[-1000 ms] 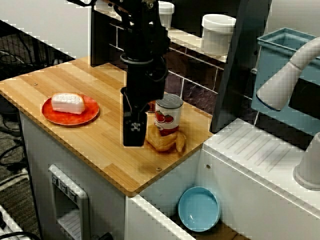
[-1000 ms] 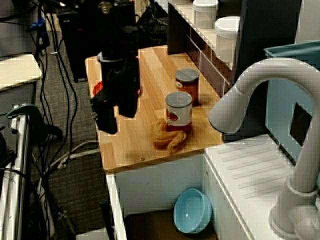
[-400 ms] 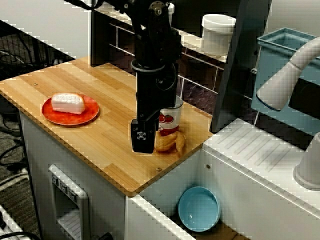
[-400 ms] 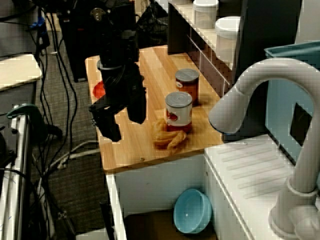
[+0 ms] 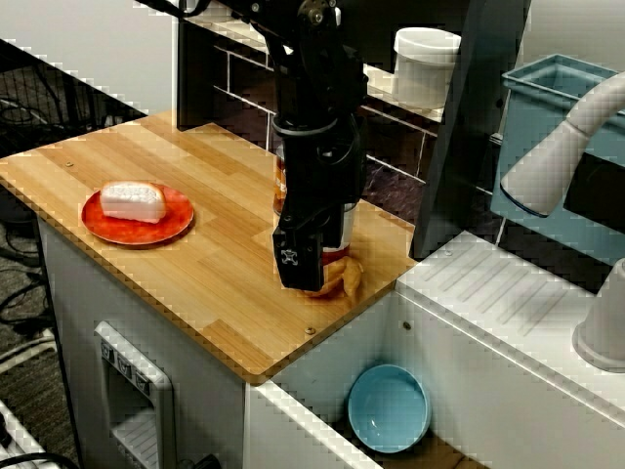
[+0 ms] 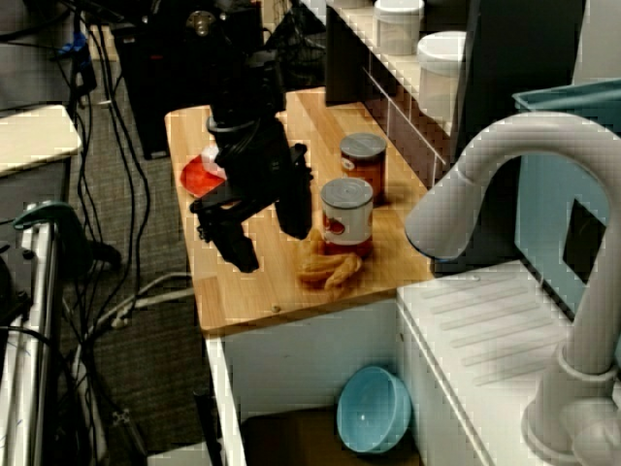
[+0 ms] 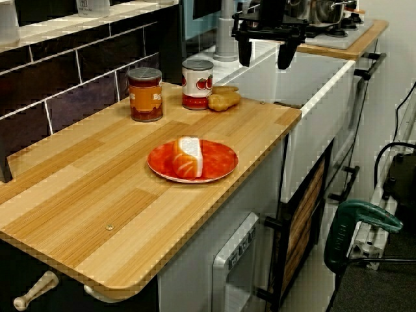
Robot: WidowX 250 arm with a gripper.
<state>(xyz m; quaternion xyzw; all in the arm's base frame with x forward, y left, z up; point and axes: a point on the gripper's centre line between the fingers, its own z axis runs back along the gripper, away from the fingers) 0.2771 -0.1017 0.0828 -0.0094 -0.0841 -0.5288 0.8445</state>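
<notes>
I held the tool [image 7: 264, 57] wide open and empty (nothing between its fingers), poised beside the pastry [image 6: 328, 267] by the can [image 6: 346, 216].

A pastry [image 6: 327, 267] is lying on the counter [image 5: 195, 283] against the tomato can [image 6: 346, 216], and a jar [image 6: 364, 167] is standing behind the can. The end effector [image 6: 264, 228] is hanging beside the can, a plate [image 7: 221, 156] is sitting well apart from it, and a bowl [image 5: 389, 407] is lying in the sink [image 5: 332, 362] below.
</notes>
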